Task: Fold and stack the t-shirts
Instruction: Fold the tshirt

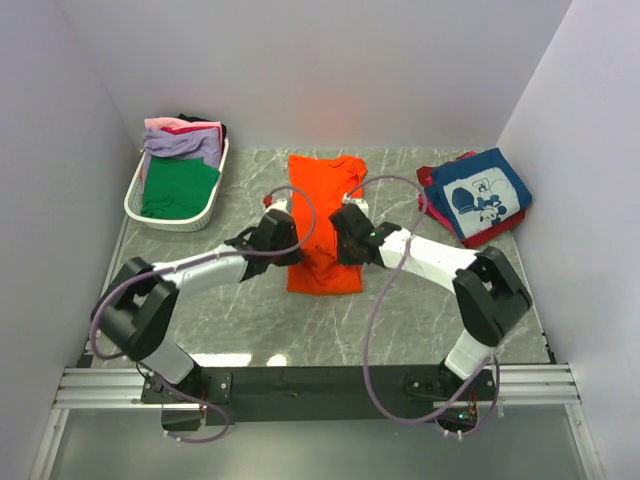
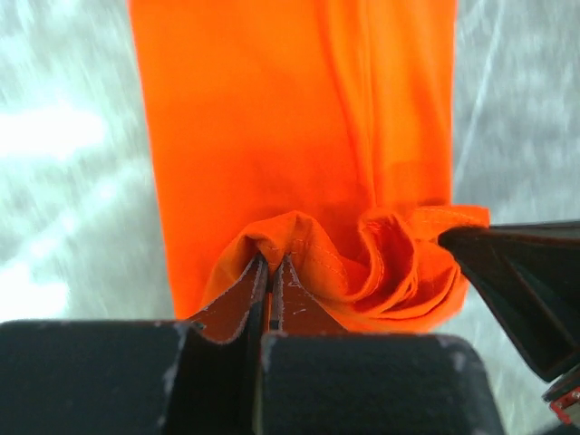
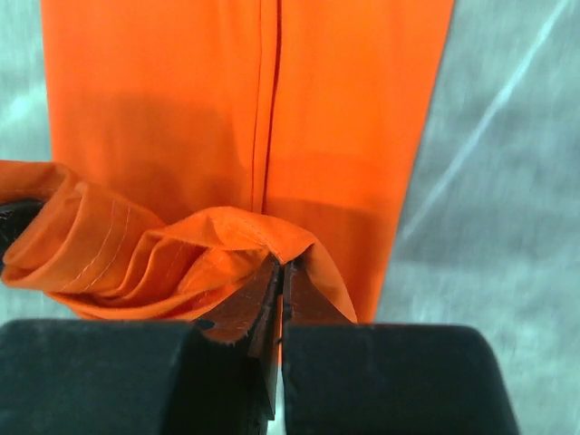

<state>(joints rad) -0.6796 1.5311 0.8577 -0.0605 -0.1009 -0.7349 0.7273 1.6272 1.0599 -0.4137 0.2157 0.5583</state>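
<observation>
both jaws pinch crumpled folds of the long, narrow orange t-shirt (image 1: 325,185).

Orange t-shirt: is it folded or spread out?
Partly folded: the orange t-shirt lies narrow, an edge bunched in the left pincer and right pincer.

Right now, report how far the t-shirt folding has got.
Done: the navy blue cartoon-print tee lies folded at the far right. In hand: the plain bright orange tee, narrowed to a long strip, its hem pinched by the shut left pincer and right pincer. Left: the green tee, lavender tee and pink tee heaped in the white slatted plastic basket.
</observation>
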